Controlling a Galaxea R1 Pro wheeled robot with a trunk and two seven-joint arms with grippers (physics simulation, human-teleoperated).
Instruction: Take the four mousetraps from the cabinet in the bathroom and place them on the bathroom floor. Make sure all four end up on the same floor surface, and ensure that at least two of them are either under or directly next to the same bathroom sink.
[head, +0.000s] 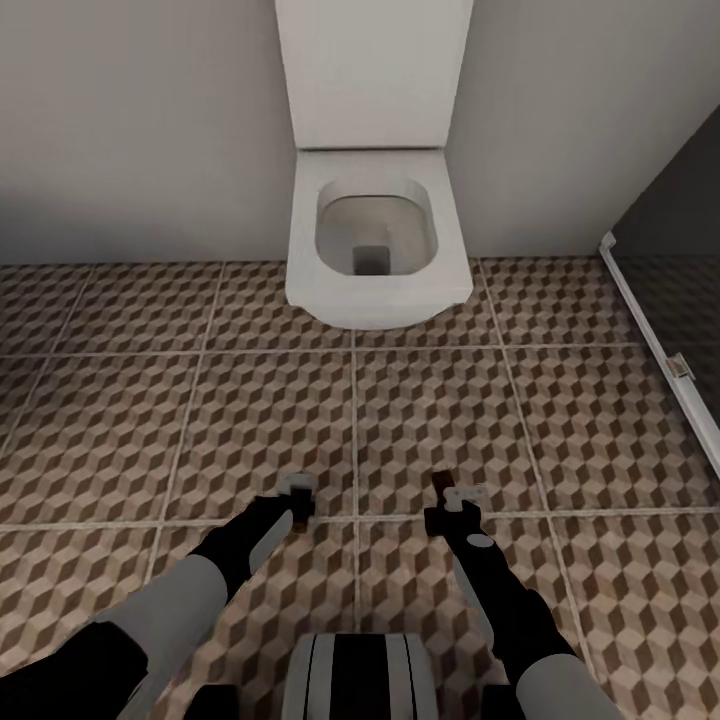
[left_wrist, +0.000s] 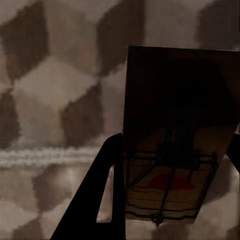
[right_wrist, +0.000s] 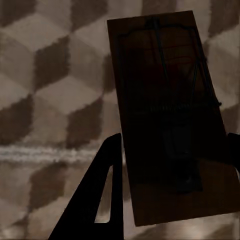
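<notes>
Left gripper (left_wrist: 172, 150) jaws closed narrow on a mousetrap (left_wrist: 175, 150), board's long axis running out along the fingers. Right gripper (right_wrist: 172, 160) jaws likewise clamp a second mousetrap (right_wrist: 167, 115), same lengthwise orientation. Both hang over the tiled floor (head: 250, 420) facing the toilet (head: 375, 240).

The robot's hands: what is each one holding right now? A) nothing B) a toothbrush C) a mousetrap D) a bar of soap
C: between the fingers of the left hand sits a mousetrap, a flat wooden board with wire parts, and the right hand grips another mousetrap above the patterned floor.
</notes>
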